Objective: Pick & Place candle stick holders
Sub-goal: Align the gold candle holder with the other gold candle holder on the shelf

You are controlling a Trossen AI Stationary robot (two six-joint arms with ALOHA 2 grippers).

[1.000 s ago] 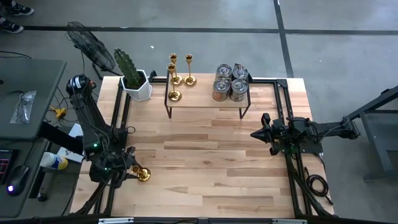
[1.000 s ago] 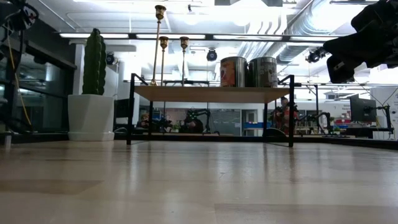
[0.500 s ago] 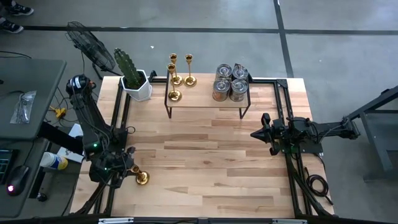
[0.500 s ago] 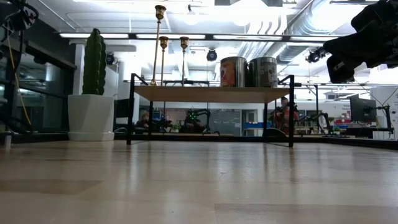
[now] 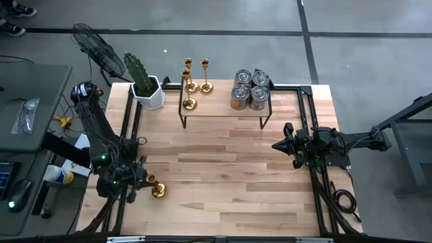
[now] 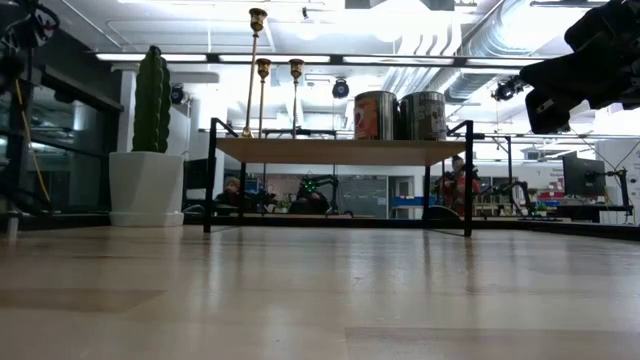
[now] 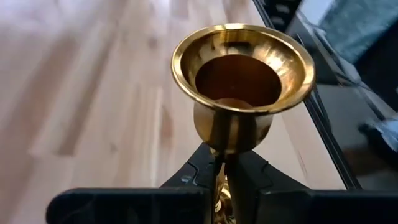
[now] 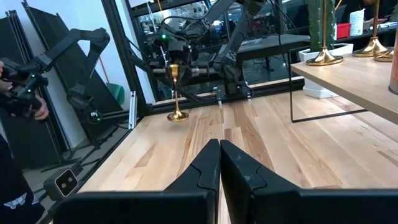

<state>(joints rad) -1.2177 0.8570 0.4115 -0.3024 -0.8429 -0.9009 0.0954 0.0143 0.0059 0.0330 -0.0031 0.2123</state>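
The left pincer point(image 5: 144, 183) is clamped on the stem of a gold candlestick point(image 5: 158, 190) just lifted off the table near its front left corner. The right pincer point(image 5: 278, 144), fingers pressed together and empty, waits at the table's right side. Three more gold candlesticks point(image 5: 190, 84) and four silver cans point(image 5: 248, 89) stand on the small shelf point(image 5: 223, 110) at the back.

In the left wrist view the shiny gold flared candlestick point(image 7: 242, 87) has its slim stem and round base hidden behind the dark fingers point(image 7: 199, 177), while the wooden tabletop point(image 7: 81, 93) behind is blurred.

Gold candlesticks point(image 5: 188, 86): four, three on the raised shelf point(image 5: 223, 110), one in the left pincer. Silver cans: four. Potted cactus point(image 5: 143, 82): one.
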